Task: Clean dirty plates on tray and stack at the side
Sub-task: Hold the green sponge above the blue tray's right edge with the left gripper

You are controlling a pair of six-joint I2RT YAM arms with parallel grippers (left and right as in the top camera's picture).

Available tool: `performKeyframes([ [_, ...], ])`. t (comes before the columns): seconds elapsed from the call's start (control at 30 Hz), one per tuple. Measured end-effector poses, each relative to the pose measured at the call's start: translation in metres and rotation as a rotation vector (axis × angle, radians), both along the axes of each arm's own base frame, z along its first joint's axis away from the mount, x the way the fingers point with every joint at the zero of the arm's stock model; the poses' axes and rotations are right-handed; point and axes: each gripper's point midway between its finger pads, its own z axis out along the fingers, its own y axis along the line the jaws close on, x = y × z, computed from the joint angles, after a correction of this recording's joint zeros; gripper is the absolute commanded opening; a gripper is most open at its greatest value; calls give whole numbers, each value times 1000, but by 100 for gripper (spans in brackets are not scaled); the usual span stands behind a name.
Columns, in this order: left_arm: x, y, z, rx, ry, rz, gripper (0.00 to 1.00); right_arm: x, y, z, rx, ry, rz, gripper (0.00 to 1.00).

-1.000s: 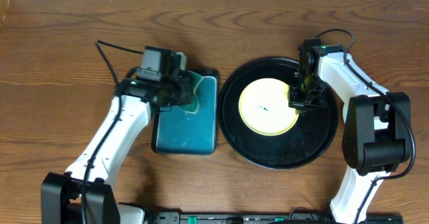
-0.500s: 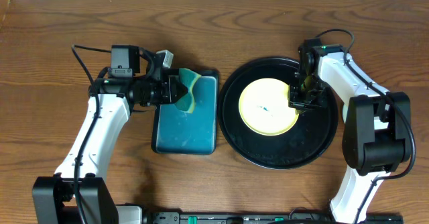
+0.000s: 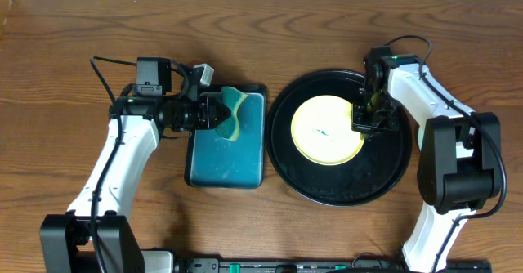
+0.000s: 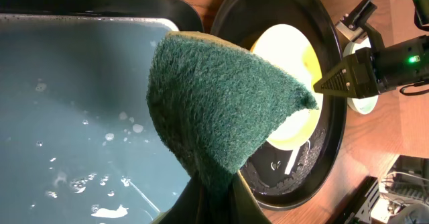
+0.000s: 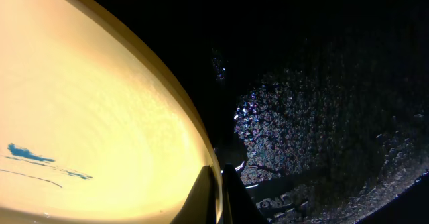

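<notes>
Nearest the robot's base, the teal tray [image 3: 233,163] lies on the wooden table [image 3: 82,44] with its long side running near to far. It holds a shallow layer of water with a few bubbles on it. Just beside it at 3 o'clock, across a narrow strip of bare wood, sits the round black tray [image 3: 343,187]. Its floor is wet and glitters with droplets in the right wrist view.

One pale yellow plate [image 3: 315,146] lies on the black tray, a little toward 10 o'clock from the tray's centre, so the widest bare black floor shows around 5 o'clock. A thin blue-green smear [image 3: 324,132] marks the plate's middle.

Farther out, the left gripper [image 3: 214,114] reaches in from 9 o'clock over the teal tray. Its jaws are pinched on a scouring sponge [image 3: 231,114], a green pad on a yellow body. The sponge hangs near that tray's 12 o'clock end, squeezed into a peak where the fingers hold it. Whether its lower edge touches the water cannot be told.

The right gripper [image 3: 365,119] comes down at the plate's 3 o'clock edge with its jaws closed on the rim. One finger is on the plate side and the other on the tray side. Whether that edge is lifted off the tray cannot be told.
</notes>
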Motion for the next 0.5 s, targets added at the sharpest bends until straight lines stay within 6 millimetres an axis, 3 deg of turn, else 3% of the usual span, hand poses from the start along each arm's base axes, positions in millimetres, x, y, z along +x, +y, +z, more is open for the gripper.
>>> performKeyframes([
  [0.5,0,-1,1,-6,0,-3,7,0,0,0,0,0,0,1],
])
